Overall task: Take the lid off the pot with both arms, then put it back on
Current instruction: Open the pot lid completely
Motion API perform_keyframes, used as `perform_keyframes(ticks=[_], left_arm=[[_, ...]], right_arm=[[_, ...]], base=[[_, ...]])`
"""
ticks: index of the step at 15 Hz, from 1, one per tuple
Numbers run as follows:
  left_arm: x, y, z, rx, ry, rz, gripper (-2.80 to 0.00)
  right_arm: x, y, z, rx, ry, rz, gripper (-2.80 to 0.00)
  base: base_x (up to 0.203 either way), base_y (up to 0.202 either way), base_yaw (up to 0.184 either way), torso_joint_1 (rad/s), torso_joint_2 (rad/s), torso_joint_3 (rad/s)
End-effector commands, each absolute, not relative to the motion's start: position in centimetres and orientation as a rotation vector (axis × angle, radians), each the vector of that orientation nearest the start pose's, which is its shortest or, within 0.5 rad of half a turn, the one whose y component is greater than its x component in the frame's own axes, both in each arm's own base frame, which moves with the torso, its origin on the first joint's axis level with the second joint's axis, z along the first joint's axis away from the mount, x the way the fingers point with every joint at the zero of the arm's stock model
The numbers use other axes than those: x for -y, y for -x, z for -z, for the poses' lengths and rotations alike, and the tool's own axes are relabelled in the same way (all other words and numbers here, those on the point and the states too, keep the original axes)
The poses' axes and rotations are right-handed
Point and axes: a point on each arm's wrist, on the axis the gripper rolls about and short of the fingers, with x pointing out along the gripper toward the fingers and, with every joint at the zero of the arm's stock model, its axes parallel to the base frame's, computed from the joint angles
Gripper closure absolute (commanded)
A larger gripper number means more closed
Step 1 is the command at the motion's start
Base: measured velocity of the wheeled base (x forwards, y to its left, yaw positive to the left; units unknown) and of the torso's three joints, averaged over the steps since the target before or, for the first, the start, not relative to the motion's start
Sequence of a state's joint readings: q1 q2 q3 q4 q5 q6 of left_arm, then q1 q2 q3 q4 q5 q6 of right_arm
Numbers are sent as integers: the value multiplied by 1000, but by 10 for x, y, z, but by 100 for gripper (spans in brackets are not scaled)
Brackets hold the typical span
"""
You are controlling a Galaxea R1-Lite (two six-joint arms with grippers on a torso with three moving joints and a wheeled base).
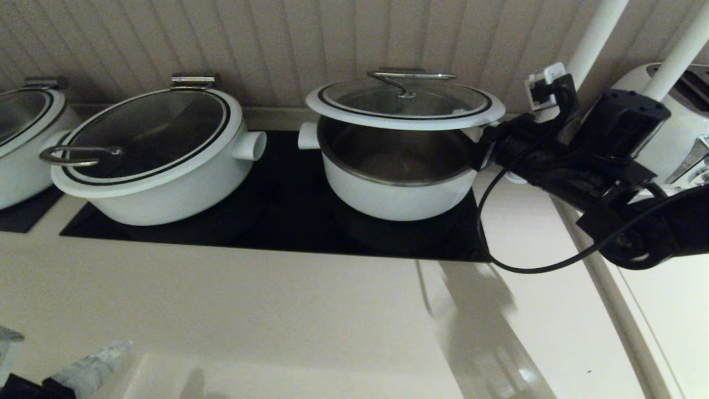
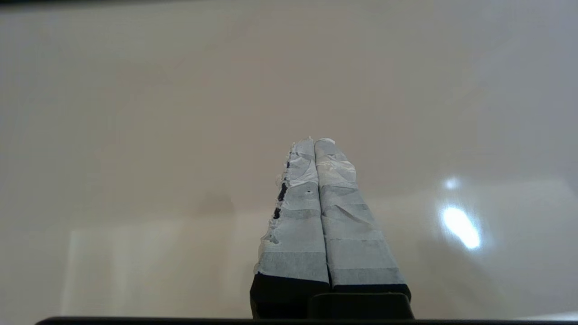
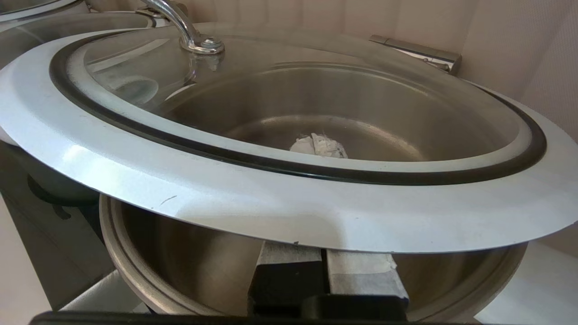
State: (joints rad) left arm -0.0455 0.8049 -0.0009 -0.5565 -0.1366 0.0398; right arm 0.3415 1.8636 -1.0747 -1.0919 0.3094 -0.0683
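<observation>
We keep the lid level and hold it still, since only one edge is supported. It sits propped above the pot, which stands on the black cooktop. The right gripper lies under the lid's white rim on the pot's right side; its fingers look pressed together beneath the rim, and the tips show through the glass. The left gripper is pressed together, empty, over the counter, well apart from the pot.
</observation>
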Motion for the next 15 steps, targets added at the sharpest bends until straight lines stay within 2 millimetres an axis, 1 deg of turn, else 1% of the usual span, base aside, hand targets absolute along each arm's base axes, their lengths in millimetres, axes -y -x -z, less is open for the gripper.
perform_keyframes(ticks=[1, 4, 5, 6, 7, 10, 12, 15], left_arm=[[5, -39, -113, -195, -30, 187, 0], [4, -10, -98, -187, -29, 187, 0], [3, -1, -91, -231, -23, 183, 0], [2, 3, -86, -263, -18, 171, 0], [2, 3, -86, -259, -16, 143, 0], [2, 3, -86, -258, -10, 142, 0], [2, 3, -86, -263, 45, 122, 0], [1, 11, -85, -166, 81, 72, 0]], right_arm=[[-127, -336, -248, 339, 61, -637, 0], [-127, -336, -248, 339, 61, -637, 0], [-127, -336, -248, 341, 61, -637, 0], [-127, -336, -248, 341, 61, -637, 0], [-127, -336, -248, 341, 61, -637, 0], [-127, -336, -248, 340, 58, -637, 0], [-127, -336, -247, 337, 58, -637, 0], [-127, -337, -246, 334, 58, -639, 0]], base=[[0, 0, 0, 0, 0, 0], [0, 0, 0, 0, 0, 0], [0, 0, 0, 0, 0, 0], [0, 0, 0, 0, 0, 0], [0, 0, 0, 0, 0, 0], [0, 0, 0, 0, 0, 0], [0, 0, 0, 0, 0, 0], [0, 0, 0, 0, 0, 0]])
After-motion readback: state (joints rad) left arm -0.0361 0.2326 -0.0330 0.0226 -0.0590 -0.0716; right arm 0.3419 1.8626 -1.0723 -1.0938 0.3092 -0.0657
